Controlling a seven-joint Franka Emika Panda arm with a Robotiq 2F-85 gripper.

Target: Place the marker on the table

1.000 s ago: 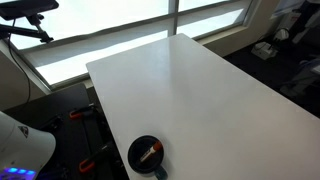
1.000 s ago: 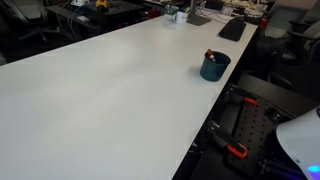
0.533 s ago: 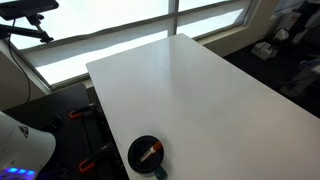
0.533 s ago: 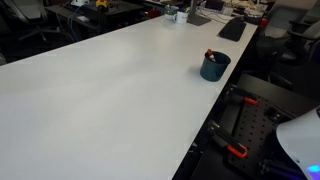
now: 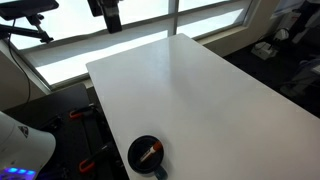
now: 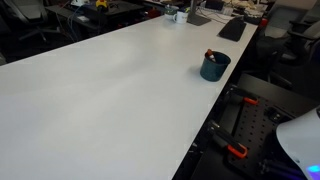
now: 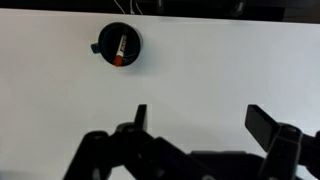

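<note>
The marker (image 5: 151,153) is orange-red with a pale part and stands inside the round dark teal cup (image 5: 143,160) at the near corner of the white table (image 5: 190,90). In an exterior view the cup (image 6: 214,67) sits by the table's (image 6: 100,90) right edge with the marker's tip (image 6: 209,54) poking out. In the wrist view the cup (image 7: 110,38) with the marker (image 7: 120,48) lies far off at the top left of the table (image 7: 220,70). My gripper (image 7: 200,115) is open and empty, well away from the cup. A dark part of it (image 5: 105,12) shows high at the back.
A window wall runs behind the table's far end. A keyboard (image 6: 232,28) and small items lie at one end of the table. Red clamps (image 6: 235,152) and black floor gear sit beside the table's edge. A camera stand (image 5: 25,20) is at the back.
A dark part of my arm has come into sight at the top of an exterior view. The cup and the marker have not moved.
</note>
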